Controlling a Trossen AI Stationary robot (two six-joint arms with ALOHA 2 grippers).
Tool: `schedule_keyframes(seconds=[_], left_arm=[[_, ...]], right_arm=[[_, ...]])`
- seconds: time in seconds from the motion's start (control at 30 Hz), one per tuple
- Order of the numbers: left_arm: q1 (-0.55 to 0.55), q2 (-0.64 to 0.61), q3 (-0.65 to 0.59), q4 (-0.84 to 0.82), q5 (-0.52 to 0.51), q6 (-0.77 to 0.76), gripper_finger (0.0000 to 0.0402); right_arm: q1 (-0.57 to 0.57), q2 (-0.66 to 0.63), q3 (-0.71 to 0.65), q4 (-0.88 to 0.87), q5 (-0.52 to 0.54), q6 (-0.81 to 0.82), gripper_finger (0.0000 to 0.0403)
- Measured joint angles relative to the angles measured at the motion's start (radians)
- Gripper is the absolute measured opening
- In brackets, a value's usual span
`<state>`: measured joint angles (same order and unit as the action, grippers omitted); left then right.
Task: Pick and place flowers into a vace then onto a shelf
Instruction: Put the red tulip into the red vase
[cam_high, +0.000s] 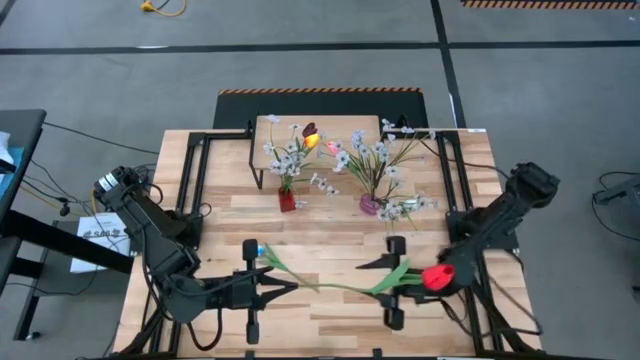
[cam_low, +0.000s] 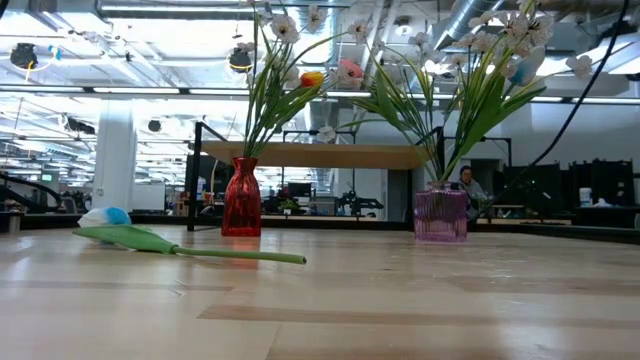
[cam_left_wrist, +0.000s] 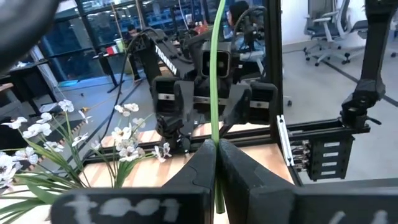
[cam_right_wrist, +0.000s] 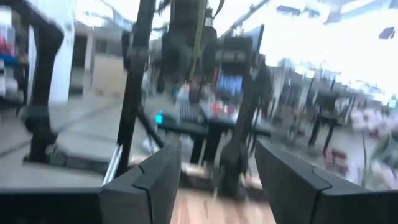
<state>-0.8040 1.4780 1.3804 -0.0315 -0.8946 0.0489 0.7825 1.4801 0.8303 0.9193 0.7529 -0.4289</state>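
I am pinching the green stem (cam_left_wrist: 215, 93) of the red tulip (cam_high: 437, 277) in my left pincer (cam_high: 272, 287), lower centre of the overhead frame, so it cannot drop. My right pincer (cam_high: 441, 272), beside the bloom, is gaping empty.

You see one red tulip (cam_high: 437, 277) with a long green stem near the front edge of the worktop, lying almost level, its head toward the right arm and its stem end pinched in the closed left tool (cam_high: 283, 290). A second flower with a pale head (cam_low: 104, 216) lies flat on the worktop beside the red vase (cam_low: 240, 197). The other flowers stand upright in the red vase and the pink glass vase (cam_low: 441, 213), both in front of the low light-wood shelf (cam_high: 270, 128).
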Motion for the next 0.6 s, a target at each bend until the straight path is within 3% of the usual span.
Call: schedule_keyframes(seconds=[0.17, 0.37, 0.6], left_arm=[[0.001, 0.006, -0.004, 0.038, 0.026, -0.006, 0.0], [0.002, 0.013, -0.01, 0.048, 0.043, -0.006, 0.0], [0.002, 0.013, -0.01, 0.044, 0.049, -0.011, 0.0]], right_arm=[[-0.065, 0.093, 0.059, 0.182, -0.11, -0.126, 0.0189], [-0.097, 0.153, 0.172, 0.196, -0.275, -0.166, 0.0185], [-0.087, 0.163, 0.272, 0.15, -0.35, -0.229, 0.0184]])
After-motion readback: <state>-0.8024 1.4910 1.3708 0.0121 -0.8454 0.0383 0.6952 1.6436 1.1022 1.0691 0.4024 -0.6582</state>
